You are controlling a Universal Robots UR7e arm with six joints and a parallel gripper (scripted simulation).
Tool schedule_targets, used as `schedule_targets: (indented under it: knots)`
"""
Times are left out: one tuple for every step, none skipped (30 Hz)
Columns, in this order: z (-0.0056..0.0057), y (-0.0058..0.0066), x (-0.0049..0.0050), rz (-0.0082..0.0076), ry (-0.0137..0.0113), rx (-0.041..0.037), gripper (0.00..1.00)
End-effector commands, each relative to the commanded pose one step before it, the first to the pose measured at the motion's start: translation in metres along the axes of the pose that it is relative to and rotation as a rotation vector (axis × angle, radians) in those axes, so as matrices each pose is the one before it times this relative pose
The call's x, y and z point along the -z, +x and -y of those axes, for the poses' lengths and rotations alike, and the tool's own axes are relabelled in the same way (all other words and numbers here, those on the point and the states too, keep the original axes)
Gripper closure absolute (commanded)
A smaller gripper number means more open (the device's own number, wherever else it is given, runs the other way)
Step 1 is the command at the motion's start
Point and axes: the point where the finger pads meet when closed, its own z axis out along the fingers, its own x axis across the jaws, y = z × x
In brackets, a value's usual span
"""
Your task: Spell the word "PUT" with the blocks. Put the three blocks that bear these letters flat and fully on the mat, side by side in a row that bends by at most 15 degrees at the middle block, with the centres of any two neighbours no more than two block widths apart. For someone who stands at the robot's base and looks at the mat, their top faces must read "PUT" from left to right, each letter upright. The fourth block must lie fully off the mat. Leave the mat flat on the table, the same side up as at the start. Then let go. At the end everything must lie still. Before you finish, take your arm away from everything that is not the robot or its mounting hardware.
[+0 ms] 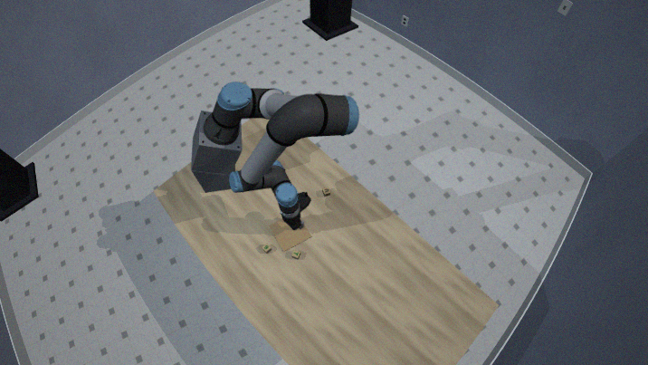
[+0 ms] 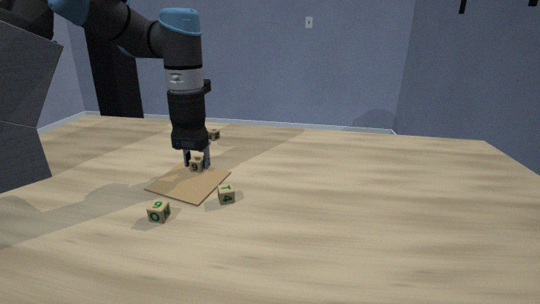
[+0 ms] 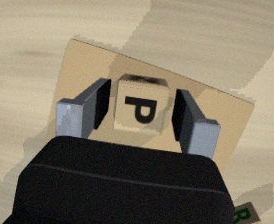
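The P block lies on the brown mat with the letter P on its top face; in the exterior view it sits near the mat's far corner and shows a 9 on its side. My gripper is open and straddles this block with a gap on each side of it; the gripper also shows in the exterior view. A block with 9 and O lies off the mat at the front.
A fourth block lies farther back on the table, behind the gripper; its letters are too small to read. It also shows in the top view. The robot base stands at the table's end.
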Motion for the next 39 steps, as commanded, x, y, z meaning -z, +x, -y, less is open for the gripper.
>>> schedule_targets:
  knots:
    - [-0.00054,-0.00042,0.019952,-0.00088,0.0005,-0.00242,0.13]
    - [0.00001,-0.00001,0.00393,0.0,0.0,0.0,0.13]
    - [0.0,0.0,0.0,0.0,0.0,0.0,0.13]
    - [0.0,0.0,0.0,0.0,0.0,0.0,0.13]
    - [0.0,-0.00002,0.004057,0.0,-0.00003,0.0,0.13]
    - [0.00002,-0.00001,0.004144,-0.00001,0.00003,0.0,0.13]
    - [0.00001,-0.00002,0.004186,-0.00001,0.0,0.0,0.13]
    - [0.00001,-0.00001,0.004187,-0.00001,0.0,0.0,0.13]
    - [0.00001,-0.00001,0.004146,0.0,0.0,0.0,0.13]
    - [0.00001,-0.00001,0.004067,0.0,0.0,0.0,0.13]
    - [0.00001,-0.00001,0.00395,0.0,0.0,0.0,0.13]
    - [0.00001,-0.00001,0.0038,0.0,0.0,0.0,0.13]
    - [0.00001,-0.00001,0.003617,0.0,0.0,0.0,0.13]
    - [0.0,-0.00001,0.003404,0.0,0.0,0.0,0.13]
    - [0.0,0.0,0.003166,0.0,0.0,0.0,0.13]
    - [0.00001,-0.00001,0.002906,0.0,0.0,0.0,0.13]
    - [0.0,0.0,0.002628,0.0,0.0,0.0,0.13]
    - [0.0,-0.00001,0.002337,0.00001,-0.00002,0.0,0.13]
    - [-0.00001,-0.00001,0.002036,0.00002,-0.00005,0.0,0.13]
    - [0.0,0.0,0.0,0.0,0.0,0.0,0.13]
    - [0.0,0.0,0.0,0.0,0.0,0.0,0.13]
    - [-0.00006,-0.00004,0.001729,0.00009,-0.00023,0.0,0.13]
    - [-0.00001,0.0,0.001433,0.00001,-0.00003,0.0,0.13]
    - [-0.00001,0.0,0.001141,0.00001,-0.00003,0.0,0.13]
    - [-0.00001,-0.00001,0.000866,0.00001,-0.00003,0.0,0.13]
    - [0.0,-0.00001,0.000613,0.00001,-0.00002,0.0,0.13]
    - [-0.00001,-0.00001,0.000393,0.00001,-0.00002,0.0,0.13]
    - [-0.00001,-0.00001,0.000212,0.00001,-0.00002,0.0,0.13]
    - [-0.00001,0.0,0.000082,0.00001,-0.00002,0.0,0.13]
    - [-0.00001,0.00002,0.000015,-0.00002,-0.00003,0.00002,0.13]
    - [-0.00017,0.0005,0.000081,-0.00068,-0.0003,0.0004,0.0]
    - [-0.00013,0.00039,0.000064,-0.00053,-0.00024,0.00031,0.0]
    - [0.00009,0.00022,-0.000021,-0.0002,-0.00006,0.00061,0.0]
    - [0.0001,0.00011,-0.000032,-0.00006,0.0,0.00045,0.0]
    - [0.00007,-0.00017,-0.00021,0.00052,0.00023,-0.00017,0.0]
    - [0.00004,-0.00019,-0.000193,0.00052,0.00023,-0.00024,0.0]
    - [0.0,0.0,0.0,0.0,0.0,0.0,0.0]
    - [0.0,0.0,0.0,0.0,0.0,0.0,0.0]
    - [-0.00001,-0.00014,-0.000186,0.00032,0.00014,-0.00031,0.0]
